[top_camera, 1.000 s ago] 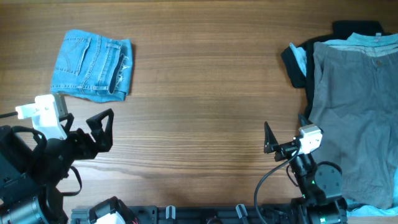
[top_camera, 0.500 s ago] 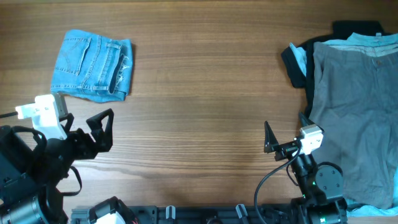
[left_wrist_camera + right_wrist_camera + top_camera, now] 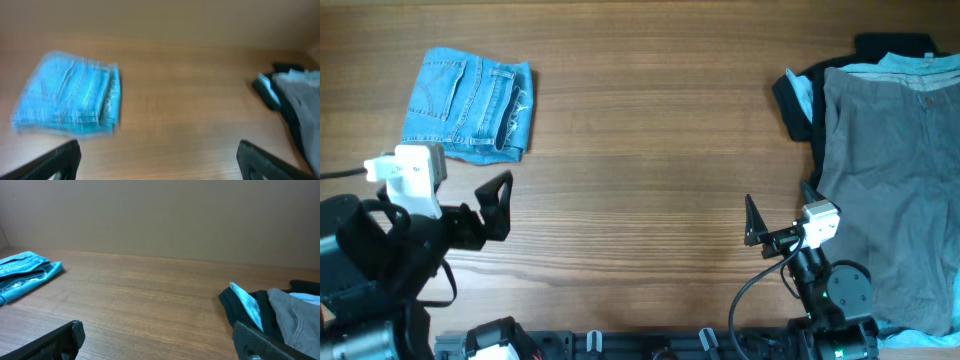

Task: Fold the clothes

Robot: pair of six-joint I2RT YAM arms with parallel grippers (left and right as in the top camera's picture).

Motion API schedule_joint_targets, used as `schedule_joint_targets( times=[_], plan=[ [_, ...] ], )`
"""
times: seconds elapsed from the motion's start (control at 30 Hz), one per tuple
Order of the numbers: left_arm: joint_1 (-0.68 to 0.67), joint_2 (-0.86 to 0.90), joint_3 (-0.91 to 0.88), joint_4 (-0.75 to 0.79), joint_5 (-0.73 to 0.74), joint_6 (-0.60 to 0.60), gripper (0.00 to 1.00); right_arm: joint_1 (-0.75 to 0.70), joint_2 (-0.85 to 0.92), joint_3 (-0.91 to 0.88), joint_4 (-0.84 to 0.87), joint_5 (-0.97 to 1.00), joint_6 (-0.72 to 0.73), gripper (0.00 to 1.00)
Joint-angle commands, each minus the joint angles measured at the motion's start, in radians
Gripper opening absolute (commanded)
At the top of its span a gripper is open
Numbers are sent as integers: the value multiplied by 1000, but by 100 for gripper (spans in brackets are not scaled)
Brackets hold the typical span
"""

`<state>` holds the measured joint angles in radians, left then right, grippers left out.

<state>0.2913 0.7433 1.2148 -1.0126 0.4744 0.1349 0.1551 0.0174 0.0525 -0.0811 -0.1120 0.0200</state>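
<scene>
The light-blue denim jeans (image 3: 470, 105) lie folded into a small stack at the far left of the table. They also show in the left wrist view (image 3: 65, 107), blurred, and in the right wrist view (image 3: 25, 275). My left gripper (image 3: 485, 212) is open and empty near the front left, a short way in front of the jeans; its fingers frame bare wood (image 3: 157, 157). My right gripper (image 3: 768, 235) is open and empty near the front, right of centre, just left of the clothes pile (image 3: 157, 337).
A pile of grey trousers (image 3: 890, 170) over a black garment (image 3: 795, 100) and a light-blue cloth (image 3: 910, 65) covers the right side of the wooden table (image 3: 650, 150). The pile also shows in the right wrist view (image 3: 295, 315).
My left arm has shifted a little up and to the right, towards the jeans; its wrist view is blurred. The right arm and the clothes have not moved.
</scene>
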Motion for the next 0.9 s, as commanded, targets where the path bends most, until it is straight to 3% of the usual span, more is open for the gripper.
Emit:
schedule_joint_targets(
  times=[0.0, 0.07, 0.1, 0.43, 0.67, 0.87],
  plan=[
    [-80, -108, -142, 200, -24, 16, 100, -7, -10, -9, 5, -16, -14, 100],
    [-110, -174, -247, 321, -23, 15, 100, -7, -10, -9, 5, -16, -14, 100],
    [-143, -276, -395, 447, -23, 15, 100, -7, -10, -9, 5, -16, -14, 100],
    [-174, -740, -936, 747, -32, -46, 100, -7, -10, -9, 5, -16, -14, 100],
    [-177, -740, -1212, 982, -28, -50, 100, -7, -10, -9, 5, -16, -14, 100],
    [-197, -740, -1209, 972, -27, -50, 100, -7, -10, -9, 5, -16, -14, 100]
  ],
)
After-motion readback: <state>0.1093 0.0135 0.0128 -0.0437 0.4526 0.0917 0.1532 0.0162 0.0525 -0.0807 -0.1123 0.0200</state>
